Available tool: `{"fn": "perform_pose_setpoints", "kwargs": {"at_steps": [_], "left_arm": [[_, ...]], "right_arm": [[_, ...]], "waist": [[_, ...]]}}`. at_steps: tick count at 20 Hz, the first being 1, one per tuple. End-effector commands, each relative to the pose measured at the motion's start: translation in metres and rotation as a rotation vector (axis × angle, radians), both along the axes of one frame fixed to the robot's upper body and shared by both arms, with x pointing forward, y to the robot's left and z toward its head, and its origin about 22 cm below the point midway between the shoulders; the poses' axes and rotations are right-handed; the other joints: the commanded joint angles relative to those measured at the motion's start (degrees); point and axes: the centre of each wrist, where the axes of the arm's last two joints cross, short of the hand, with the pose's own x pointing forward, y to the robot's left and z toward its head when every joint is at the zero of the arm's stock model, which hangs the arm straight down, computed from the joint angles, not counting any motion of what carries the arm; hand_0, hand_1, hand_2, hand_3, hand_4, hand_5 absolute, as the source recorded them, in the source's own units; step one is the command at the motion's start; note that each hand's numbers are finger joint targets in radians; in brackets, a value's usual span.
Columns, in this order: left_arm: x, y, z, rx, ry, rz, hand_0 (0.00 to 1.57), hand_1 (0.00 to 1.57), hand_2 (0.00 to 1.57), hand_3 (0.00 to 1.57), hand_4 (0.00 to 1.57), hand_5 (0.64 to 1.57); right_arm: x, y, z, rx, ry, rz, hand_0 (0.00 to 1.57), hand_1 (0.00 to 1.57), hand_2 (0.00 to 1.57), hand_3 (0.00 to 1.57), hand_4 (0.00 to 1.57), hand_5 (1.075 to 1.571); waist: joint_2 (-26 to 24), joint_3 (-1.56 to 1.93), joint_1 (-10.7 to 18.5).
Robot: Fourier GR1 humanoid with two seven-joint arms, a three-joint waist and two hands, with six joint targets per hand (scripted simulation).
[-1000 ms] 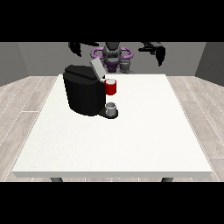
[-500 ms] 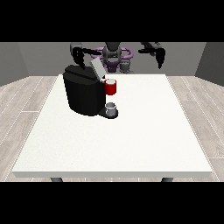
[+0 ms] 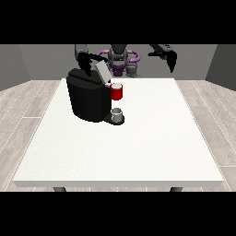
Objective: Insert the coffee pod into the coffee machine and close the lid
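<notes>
Coffee machine [image 3: 90, 100] sitting at upper left of the table [image 3: 152, 138], lid [image 3: 102, 71] standing raised; pod in the red holder. Hand at the view's left [image 3: 85, 63] hovering above the lid, finger state indeterminable. Closing is pending.

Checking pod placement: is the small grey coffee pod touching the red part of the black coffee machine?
Touching. The front view shows a small grey cup on the base, with white table visible in the gap below the red part of the black coffee machine.

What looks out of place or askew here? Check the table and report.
Nothing is spilled or toppled. The coffee machine stands upright on the table, its lid tilted open, a red piece at its front and a small grey cup below. That fits the unfinished task.
</notes>
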Motion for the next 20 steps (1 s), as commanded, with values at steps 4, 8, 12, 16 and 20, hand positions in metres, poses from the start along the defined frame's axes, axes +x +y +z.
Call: {"fn": "perform_pose_setpoints", "kwargs": {"at_steps": [4,8,12,16,20], "left_arm": [[-0.003,-0.008,0.011,0.027,-0.020,-0.021,0.00,0.00,0.00,0.00,0.00,1.571],[-0.003,0.010,0.004,0.042,-0.027,0.031,0.00,0.00,0.00,0.00,0.00,1.571],[0.009,-0.009,0.015,0.028,-0.012,0.014,0.00,0.00,0.00,0.00,0.00,1.571],[0.004,0.015,0.004,0.013,-0.037,0.036,0.00,0.00,0.00,0.00,0.00,1.571],[-0.005,-0.017,-0.005,0.024,-0.010,0.008,0.00,0.00,0.00,0.00,0.14,1.571]], "right_arm": [[0.019,-0.002,0.010,-0.013,-0.013,-0.009,0.00,0.00,0.00,0.00,0.04,1.571],[0.019,0.020,0.013,-0.014,-0.014,0.037,0.00,0.00,0.00,0.00,0.00,1.571],[0.023,0.042,0.010,-0.035,-0.023,0.061,0.00,0.00,0.00,0.00,0.00,1.571],[0.032,0.044,0.035,-0.038,-0.050,0.061,0.00,0.00,0.00,0.00,0.00,1.571],[0.030,0.043,0.022,-0.059,-0.034,0.063,0.00,0.00,0.00,0.00,0.11,1.571]], "waist": [[2.22,0.13,1.41],[2.24,0.12,-0.27],[3.14,0.13,0.34],[4.15,0.11,0.90],[2.25,0.13,1.42]]}}
